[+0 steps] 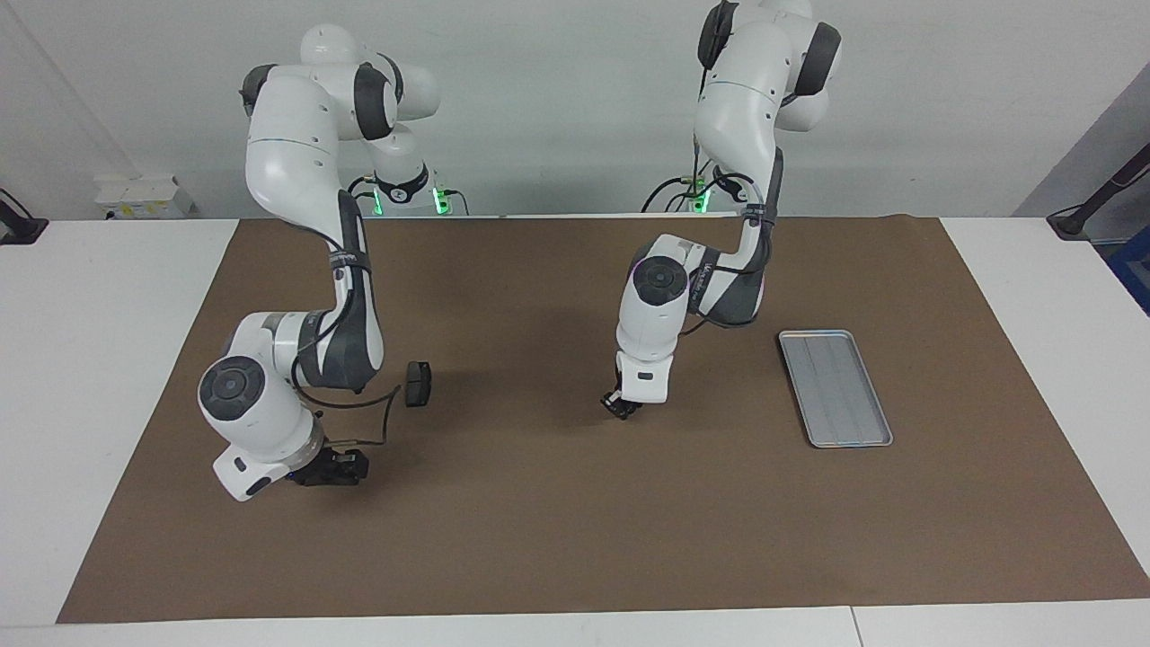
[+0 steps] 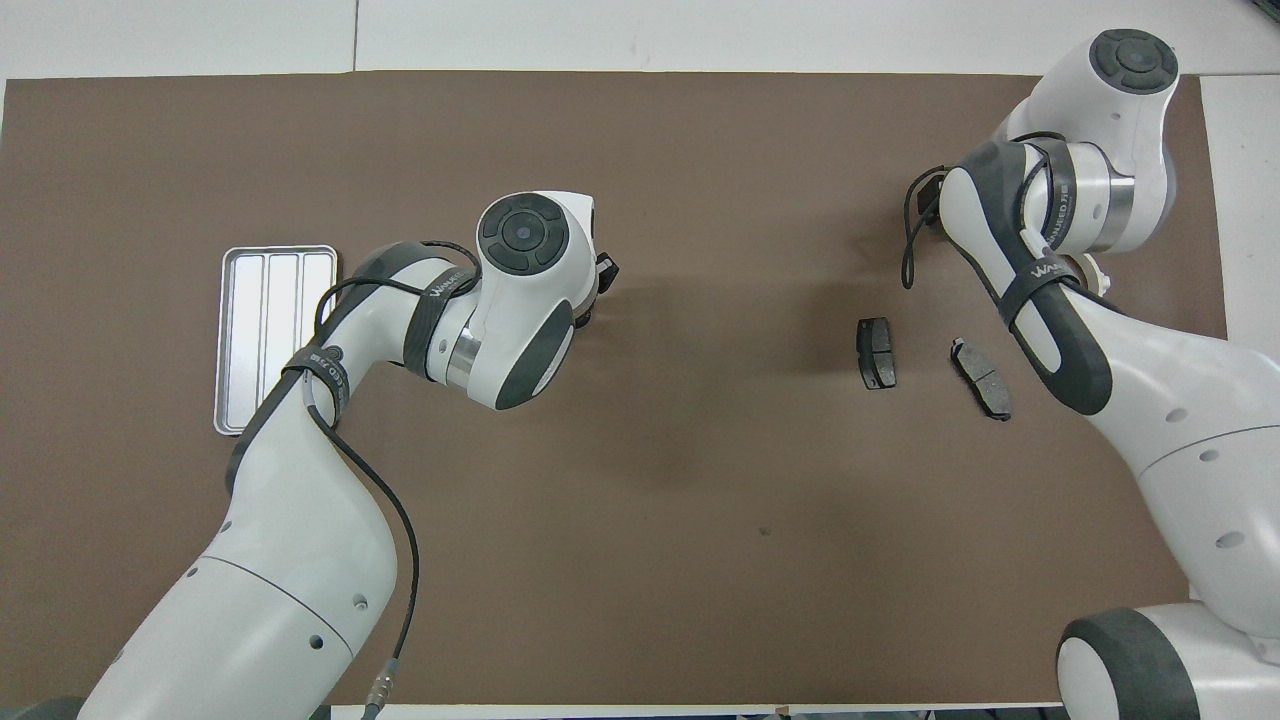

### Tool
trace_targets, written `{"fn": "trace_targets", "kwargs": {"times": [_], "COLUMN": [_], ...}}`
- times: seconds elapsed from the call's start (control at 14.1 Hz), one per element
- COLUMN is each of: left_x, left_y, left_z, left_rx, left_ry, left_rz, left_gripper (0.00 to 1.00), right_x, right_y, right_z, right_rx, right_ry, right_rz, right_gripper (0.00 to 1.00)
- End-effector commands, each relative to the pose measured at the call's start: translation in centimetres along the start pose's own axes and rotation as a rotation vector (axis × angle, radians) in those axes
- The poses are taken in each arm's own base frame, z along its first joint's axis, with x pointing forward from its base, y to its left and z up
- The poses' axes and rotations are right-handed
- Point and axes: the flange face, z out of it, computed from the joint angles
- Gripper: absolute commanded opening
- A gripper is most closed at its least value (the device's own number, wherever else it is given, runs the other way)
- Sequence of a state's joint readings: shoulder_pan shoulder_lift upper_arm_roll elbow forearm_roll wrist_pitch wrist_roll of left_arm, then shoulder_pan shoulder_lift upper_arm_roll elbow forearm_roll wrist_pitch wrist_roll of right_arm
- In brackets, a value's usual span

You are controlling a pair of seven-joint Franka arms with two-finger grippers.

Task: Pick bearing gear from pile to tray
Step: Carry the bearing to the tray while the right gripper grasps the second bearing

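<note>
Brown mat (image 1: pixel 539 539) covers the table, and in the facing view my left gripper (image 1: pixel 623 409) hangs very low over its middle, almost on the surface. Whether it is wide, narrow or closed on something I cannot tell. The bearing gear does not show in this view. The tray (image 1: pixel 835 386) lies empty toward the left arm's end, well apart from this gripper. My right gripper (image 1: pixel 334 469) waits low at the other end, near a dark plate (image 1: pixel 417 384); its state I cannot tell either. In the overhead view the wrist (image 2: pixel 525 235) of my left arm covers the gripper and the place under it, so the gear, if it is there, is hidden. Two dark plates, one of them (image 2: pixel 981 378) nearer to the right arm, lie apart from each other at that arm's end. I judge the main risk to be a poor grip: a small round gear can be caught on its edge, then roll away or drop on the way to the tray. A second risk is pressing into the mat, because the gripper is so low. Lifting with nothing held is also possible.
</note>
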State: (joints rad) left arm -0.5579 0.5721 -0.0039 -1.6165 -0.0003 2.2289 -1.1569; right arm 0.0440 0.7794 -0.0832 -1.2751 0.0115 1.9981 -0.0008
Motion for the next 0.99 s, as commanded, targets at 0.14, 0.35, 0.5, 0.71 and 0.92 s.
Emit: {"fn": "trace_targets", "kwargs": {"times": [0.14, 0.35, 0.5, 0.71, 0.92], "left_x": [4.6, 7.3, 10.1, 13.6, 17.4], "left_y": [-4.0, -9.1, -14.6, -20.9, -25.7], "left_z": [-3.9, -5.8, -6.7, -6.3, -6.2], "left_rx": [0.046, 0.099, 0.095, 0.095, 0.094], "left_ry": [0.026, -0.010, -0.019, -0.040, -0.058], "left_rz": [0.020, 0.088, 0.173, 0.301, 0.412], "left_gripper": [0.00, 0.00, 0.00, 0.00, 0.00], "right_x": [-0.6, -0.6, -0.6, -0.6, -0.5], "right_y": [1.0, 1.1, 1.1, 1.0, 0.7], "right_z": [0.1, 0.2, 0.1, 0.1, 0.1], "right_rx": [-0.005, -0.004, -0.006, -0.007, -0.008], "right_ry": [-0.043, -0.043, -0.042, -0.042, -0.040], "right_rz": [-0.021, -0.017, -0.018, -0.018, -0.020], "right_gripper": [0.89, 0.87, 0.81, 0.74, 0.57]}}
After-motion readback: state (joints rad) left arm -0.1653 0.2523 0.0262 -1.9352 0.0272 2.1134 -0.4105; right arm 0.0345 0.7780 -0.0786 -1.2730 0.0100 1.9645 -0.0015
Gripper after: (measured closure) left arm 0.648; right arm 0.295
